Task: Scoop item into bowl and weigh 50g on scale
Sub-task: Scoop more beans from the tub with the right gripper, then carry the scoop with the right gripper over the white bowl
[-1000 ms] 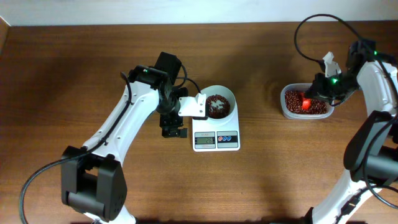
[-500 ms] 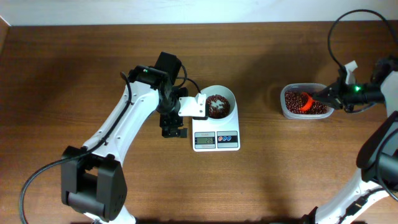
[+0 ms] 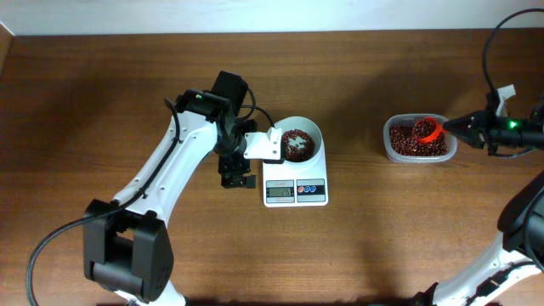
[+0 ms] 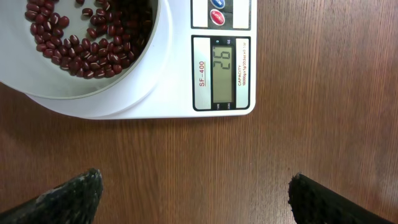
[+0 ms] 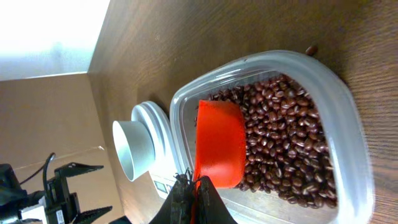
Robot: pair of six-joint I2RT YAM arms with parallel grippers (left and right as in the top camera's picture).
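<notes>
Fingers of the right arm are clenched on the handle of the scoop. The scoop sits over the beans in the tub, toward the tub's 1 o'clock seen from overhead; whether it touches them cannot be told. Left fingers are released, spread wide above bare counter, at 9 o'clock of the scale. More beans lie in the bowl on the scale, whose display reads 26. The tub stands well apart at the scale's 3 o'clock.
</notes>
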